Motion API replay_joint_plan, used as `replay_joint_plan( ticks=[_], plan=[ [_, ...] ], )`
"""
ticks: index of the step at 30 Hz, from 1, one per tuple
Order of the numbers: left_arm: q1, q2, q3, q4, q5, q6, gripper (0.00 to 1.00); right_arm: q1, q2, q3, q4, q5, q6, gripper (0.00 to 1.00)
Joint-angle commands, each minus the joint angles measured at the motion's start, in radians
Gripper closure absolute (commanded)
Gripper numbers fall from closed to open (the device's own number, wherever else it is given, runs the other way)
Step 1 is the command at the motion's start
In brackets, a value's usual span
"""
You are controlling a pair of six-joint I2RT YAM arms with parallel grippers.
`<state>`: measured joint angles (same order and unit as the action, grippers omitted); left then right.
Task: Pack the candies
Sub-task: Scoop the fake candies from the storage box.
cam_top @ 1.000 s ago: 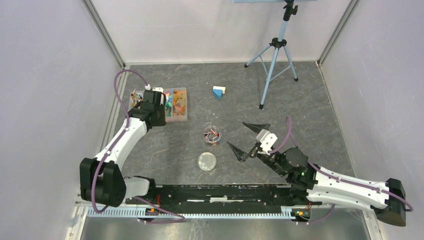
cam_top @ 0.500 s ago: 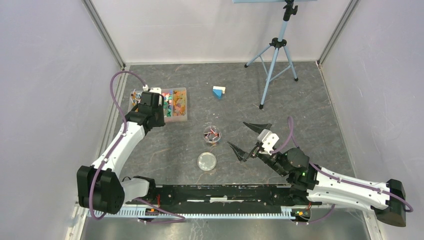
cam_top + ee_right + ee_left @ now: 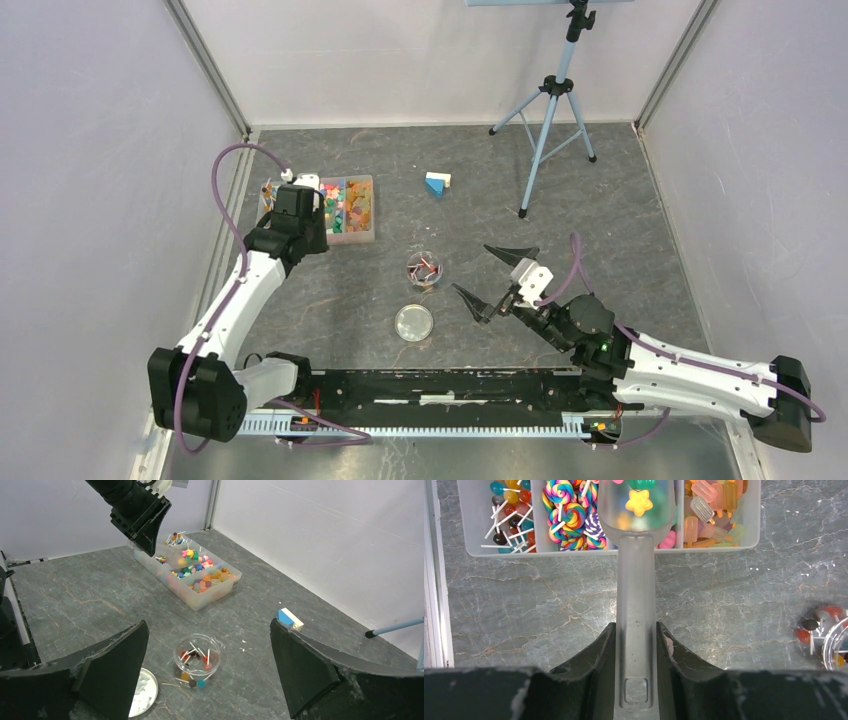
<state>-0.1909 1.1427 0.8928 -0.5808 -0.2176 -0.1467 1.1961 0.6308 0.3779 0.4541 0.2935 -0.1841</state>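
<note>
Lid (image 3: 414, 322): flat clear disc on the table (image 3: 620, 200), nearest your bases, off the bowl and just beside it. Risk: a low arm sweep would skate it across the smooth marbled top.

Right gripper (image 3: 472, 268): jaws spread full, empty, raised high, just right of the bowl. Risk: 1 nudge from those black wedge tips could topple the bowl.

Bowl (image 3: 197, 660): small round clear cup, open, holding a few ball sweets on thin white sticks. Risk: it looks light and narrow, so an off-centre pour would bounce pieces onto the table.

Left gripper (image 3: 636, 630): clenched on the scoop's flat handle. Risk: the slick handle may swivel in the grip if you swing fast.

Scoop (image 3: 636, 580): frosted translucent plastic, straight handle, rounded cup over the tray's middle section. It carries 1 yellow star (image 3: 639, 502) and a green piece. Whether the cup touches the heap, I cannot tell. Risk: any forward tilt spills this small load before the bowl, which is well apart from the tray.

Tray (image 3: 704, 549): clear rectangular box with dividers, far left.

Candies (image 3: 569, 515): most are in the tray, sorted into ball pops, rainbow swirl pops, small moulded shapes and pastel ice-lolly shapes. They look glossy and hard.

Block (image 3: 437, 183), tripod (image 3: 548, 110): farthest, well apart from your work.
</note>
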Motion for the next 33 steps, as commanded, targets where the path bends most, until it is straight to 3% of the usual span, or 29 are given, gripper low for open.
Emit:
replay_joint_plan(
  ticks=[1,33],
  plan=[
    [0.005,-0.039,-0.011,0.038,0.023,0.007,0.98,0.002,0.01,0.018,0.045,0.005,-0.005,0.02],
    [0.005,-0.403,-0.078,0.144,0.151,0.107,0.98,0.001,0.03,0.03,0.038,0.04,0.008,0.02]
  ],
)
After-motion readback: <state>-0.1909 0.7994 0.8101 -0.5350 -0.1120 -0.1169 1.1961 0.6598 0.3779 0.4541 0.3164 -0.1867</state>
